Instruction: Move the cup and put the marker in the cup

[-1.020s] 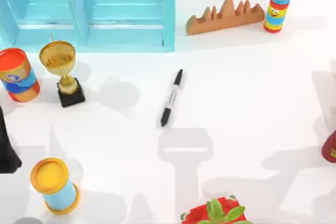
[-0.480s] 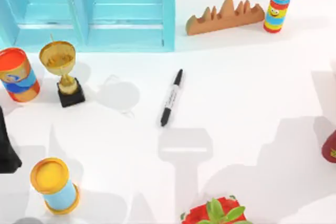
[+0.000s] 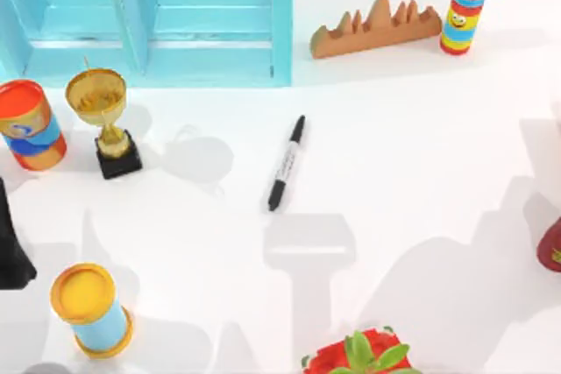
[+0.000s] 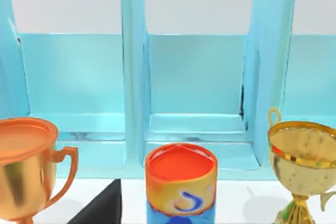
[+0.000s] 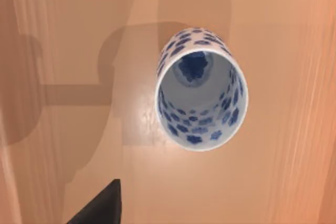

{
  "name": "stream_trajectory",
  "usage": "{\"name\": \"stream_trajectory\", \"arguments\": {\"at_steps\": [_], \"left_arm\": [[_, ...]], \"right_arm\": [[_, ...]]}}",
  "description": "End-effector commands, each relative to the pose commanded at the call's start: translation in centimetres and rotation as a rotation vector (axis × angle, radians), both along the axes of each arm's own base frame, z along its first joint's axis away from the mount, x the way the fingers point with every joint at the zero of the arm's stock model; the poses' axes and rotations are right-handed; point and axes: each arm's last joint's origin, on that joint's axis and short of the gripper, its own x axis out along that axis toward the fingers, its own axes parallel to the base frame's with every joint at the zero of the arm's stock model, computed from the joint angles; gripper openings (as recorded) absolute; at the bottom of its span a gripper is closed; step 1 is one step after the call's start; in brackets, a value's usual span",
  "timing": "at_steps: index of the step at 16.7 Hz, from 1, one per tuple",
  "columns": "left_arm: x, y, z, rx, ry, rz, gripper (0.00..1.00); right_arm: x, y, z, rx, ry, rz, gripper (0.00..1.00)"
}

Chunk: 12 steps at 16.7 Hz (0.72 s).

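Right wrist view looks straight down into the cup [image 5: 201, 96], glossy white porcelain with blue flowers, standing upright on a tan wood-like surface. Looks like the reach-for-cup step; next it needs lining up and a descent. The slim black marker [image 3: 287, 162] lies mid-table. Can't tell either gripper's finger state.

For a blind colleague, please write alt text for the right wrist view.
A white cup with blue flowers stands upright and empty on a tan wooden surface, seen from above. Arm shadows cross the wood beside it.
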Motion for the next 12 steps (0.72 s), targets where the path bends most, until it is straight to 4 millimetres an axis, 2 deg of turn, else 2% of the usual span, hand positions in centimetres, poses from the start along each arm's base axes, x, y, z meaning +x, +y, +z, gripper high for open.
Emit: {"name": "stream_trajectory", "arguments": {"at_steps": [2,4,10,12], "left_arm": [[0.0,0.0,0.0,0.000,0.000,0.000,1.00],[0.0,0.0,0.0,0.000,0.000,0.000,1.00],[0.0,0.0,0.0,0.000,0.000,0.000,1.00],[0.0,0.0,0.0,0.000,0.000,0.000,1.00]], "right_arm": [[0.1,0.2,-0.1,-0.001,-0.002,0.003,1.00],[0.1,0.1,-1.2,0.002,0.005,0.000,1.00],[0.3,-0.1,-8.2,-0.005,-0.009,0.000,1.00],[0.0,0.0,-9.7,-0.001,-0.001,0.000,1.00]]}}
